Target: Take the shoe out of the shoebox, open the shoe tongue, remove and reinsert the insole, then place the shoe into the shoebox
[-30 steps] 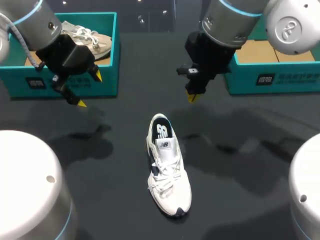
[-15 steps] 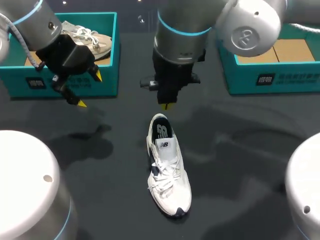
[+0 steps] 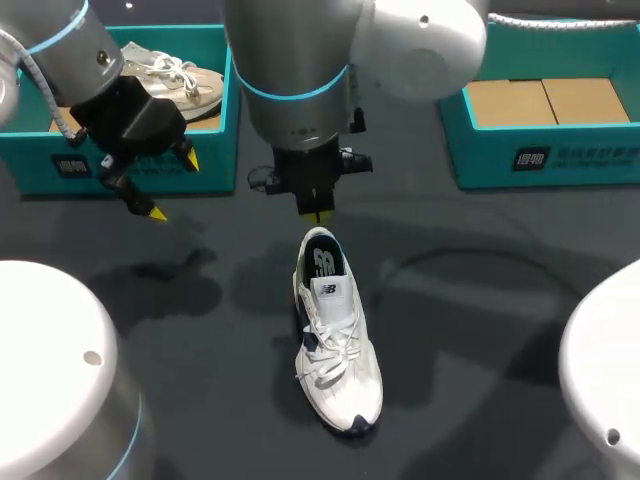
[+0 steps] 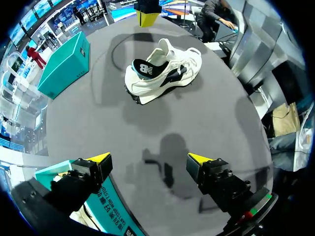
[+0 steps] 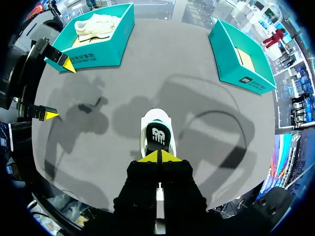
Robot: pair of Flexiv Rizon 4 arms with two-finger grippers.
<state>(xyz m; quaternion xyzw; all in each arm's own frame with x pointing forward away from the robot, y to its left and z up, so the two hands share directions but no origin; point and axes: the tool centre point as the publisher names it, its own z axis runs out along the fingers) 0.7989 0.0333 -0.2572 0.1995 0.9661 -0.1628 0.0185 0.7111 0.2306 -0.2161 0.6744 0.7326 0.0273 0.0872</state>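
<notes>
On the white lace-up sneaker (image 3: pixel 335 340) I see a large white logo (image 3: pixel 324 262) printed on the dark insole (image 3: pixel 322 250) at the heel. A smaller dark logo sits on the white tongue tab (image 3: pixel 328 290). Both are brand marks. The left teal cardboard shoebox (image 3: pixel 215 150) bears a dark square label (image 3: pixel 72 165) on its front wall. The right teal cardboard shoebox (image 3: pixel 480 165) bears a like dark label (image 3: pixel 533 158) with what look like two short rows of dark characters (image 3: pixel 592 155) beside it, too small for me to read. In the left wrist view, dark print (image 4: pixel 114 219) runs along the left shoebox's wall and is not legible.
</notes>
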